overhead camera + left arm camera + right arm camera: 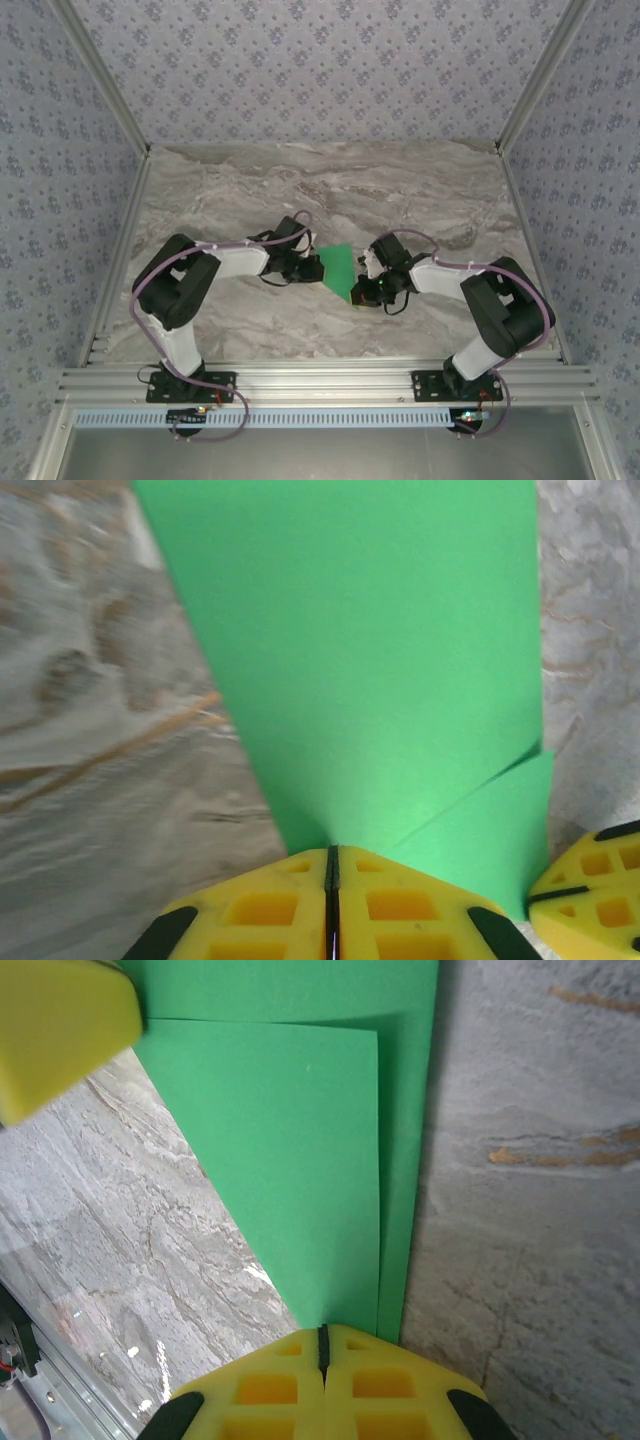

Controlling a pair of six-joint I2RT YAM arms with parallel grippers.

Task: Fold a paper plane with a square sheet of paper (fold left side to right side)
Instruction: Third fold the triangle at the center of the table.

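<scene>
Yellow moulded fingers of the left gripper (332,855) lie closest in the left wrist view, pressed together with no gap and pinching the near tip of the sheet of thin bright green paper (370,660), which widens away from them toward the far side. A slanted edge low on the sheet's right marks a second layer beneath. Just right of it, a finger of the right gripper (590,880) intrudes at the lower corner. In the right wrist view, the right gripper (322,1332) is likewise closed tight on a pointed end of the sheet (290,1140). There the upper layer stops short of the lower one, leaving a narrow green strip along the right. A blurred yellow finger of the left gripper (60,1030) masks the upper left corner of that view. From above, the sheet (340,268) sits at the middle of the grey marbled tabletop (250,190), between the left gripper (312,268) and the right gripper (358,290), whose black heads cover its left and near-right edges. White-and-black arms carrying looped purple cables (140,285) rise from the aluminium rail (320,382) at the near edge. Patterned grey walls (320,60) enclose the far side and both flanks.
</scene>
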